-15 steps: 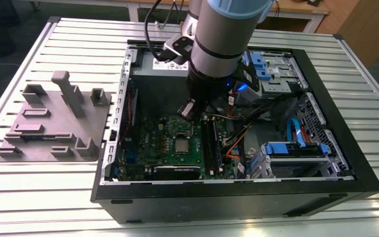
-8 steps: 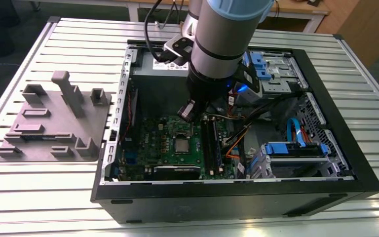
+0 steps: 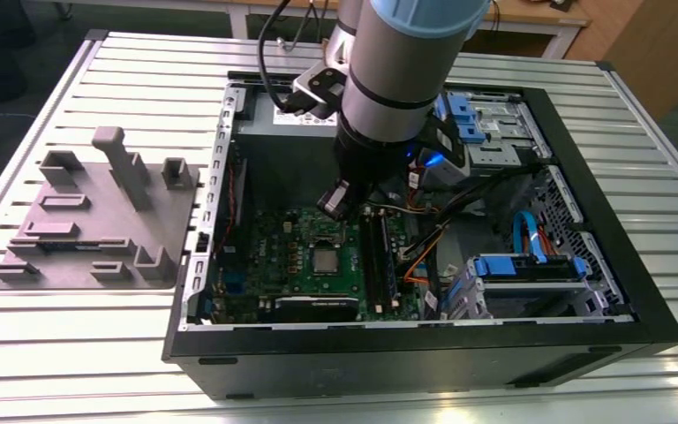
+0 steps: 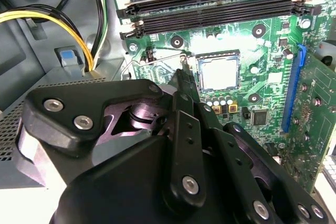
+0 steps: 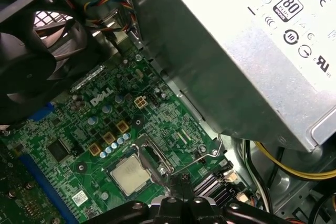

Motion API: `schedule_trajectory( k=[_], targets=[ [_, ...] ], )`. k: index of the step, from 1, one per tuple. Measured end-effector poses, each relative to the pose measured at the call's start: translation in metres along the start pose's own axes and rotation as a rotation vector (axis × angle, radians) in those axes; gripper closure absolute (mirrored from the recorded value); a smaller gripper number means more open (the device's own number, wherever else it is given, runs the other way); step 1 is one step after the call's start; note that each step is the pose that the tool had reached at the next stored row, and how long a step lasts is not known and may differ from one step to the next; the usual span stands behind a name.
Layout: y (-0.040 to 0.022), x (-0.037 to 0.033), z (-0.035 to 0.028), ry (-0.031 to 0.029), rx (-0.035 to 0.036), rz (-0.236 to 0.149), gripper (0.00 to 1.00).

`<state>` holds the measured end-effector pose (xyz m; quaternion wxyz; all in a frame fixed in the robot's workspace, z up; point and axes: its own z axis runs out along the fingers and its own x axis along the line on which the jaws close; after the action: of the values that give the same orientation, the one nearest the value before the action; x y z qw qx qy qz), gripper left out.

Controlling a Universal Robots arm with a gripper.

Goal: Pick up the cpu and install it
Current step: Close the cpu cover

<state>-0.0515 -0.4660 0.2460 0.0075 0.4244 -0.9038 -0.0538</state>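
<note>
Arm reaches down into open case (image 3: pixel 433 343), gripper (image 3: pixel 336 201) low over board (image 3: pixel 271 237). Cpu (image 3: pixel 325 260) lies flat in its socket mid-board, silvery top up; in the first wrist view the metal frame (image 4: pixel 218 73) (image 5: pixel 128 174) stands raised beside it. It is not in the gripper. Jaws drawn nearly together, nothing visible between them. In the first wrist view, tips (image 5: pixel 177 179) hang just beside the socket, at the near end of the lever wire (image 5: pixel 202 158). In the second wrist view they (image 4: pixel 181 77) stand close by the socket's edge. Cannot tell whether they touch wire or frame. Judgement: pick and placement look done; work in hand is at the socket latch, the securing end of the install. Any move here calls for small, slow travel. The wire is thin and springy, and the memory slots (image 4: pixel 220 3) and small board parts crowd close around.
</note>
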Motion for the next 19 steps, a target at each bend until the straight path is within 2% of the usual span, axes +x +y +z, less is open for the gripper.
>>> schedule_trajectory(
  k=[14, 19],
  targets=[
    [-0.0034, 0.0043, 0.0008, 0.0004, 0.0003, 0.000, 0.90],
    [-0.0019, 0.0148, 0.0016, 0.0005, 0.0003, -0.001, 0.90]
  ],
)
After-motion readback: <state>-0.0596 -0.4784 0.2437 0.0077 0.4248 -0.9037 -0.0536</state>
